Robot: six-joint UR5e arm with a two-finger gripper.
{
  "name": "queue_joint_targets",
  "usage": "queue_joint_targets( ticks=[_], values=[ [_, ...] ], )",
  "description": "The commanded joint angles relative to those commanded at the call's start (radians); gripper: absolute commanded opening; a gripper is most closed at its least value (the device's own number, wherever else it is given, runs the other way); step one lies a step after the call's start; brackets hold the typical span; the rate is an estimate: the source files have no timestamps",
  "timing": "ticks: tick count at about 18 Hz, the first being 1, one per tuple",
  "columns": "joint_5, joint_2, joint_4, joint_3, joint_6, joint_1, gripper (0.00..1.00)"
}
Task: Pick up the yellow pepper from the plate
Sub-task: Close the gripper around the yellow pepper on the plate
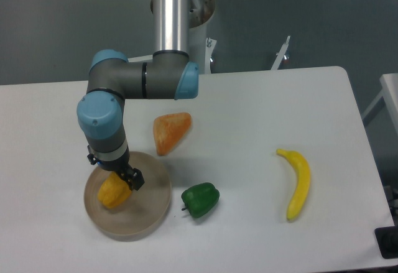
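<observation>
The robot arm [134, 80] reaches down over the left side of the white counter [249, 117]. Its gripper [126, 179] points down onto the plate [152, 206]. The plate is round and tan, and it sits near the front left of the counter.

The yellow pepper [112, 193] lies on the left part of the plate. The gripper is right on top of the pepper, at its upper right end. The dark fingers [134, 179] touch the pepper or are very close to it. The wrist hides most of them, but they are apart, not squeezed on the pepper. The pepper looks like it rests on the plate.

A green pepper [200, 199] sits on the counter just to the right of the plate. It is close to the rim but does not touch it. An orange wedge [170, 131] lies behind the plate, a little to the right. A long yellow banana [298, 182] lies far over on the right side of the counter, well apart from the other things.
</observation>
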Motion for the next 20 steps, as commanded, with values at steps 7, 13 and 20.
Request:
queue_joint_targets(
  ticks=[7, 13, 20],
  values=[
    [0.041, -0.046, 0.092, -0.002, -0.107, -0.021, 1.00],
    [0.104, -0.048, 0.109, -0.002, -0.104, -0.026, 0.36],
    [0.092, 0.035, 0.094, 0.003, -0.100, -0.018, 0.27]
  ],
)
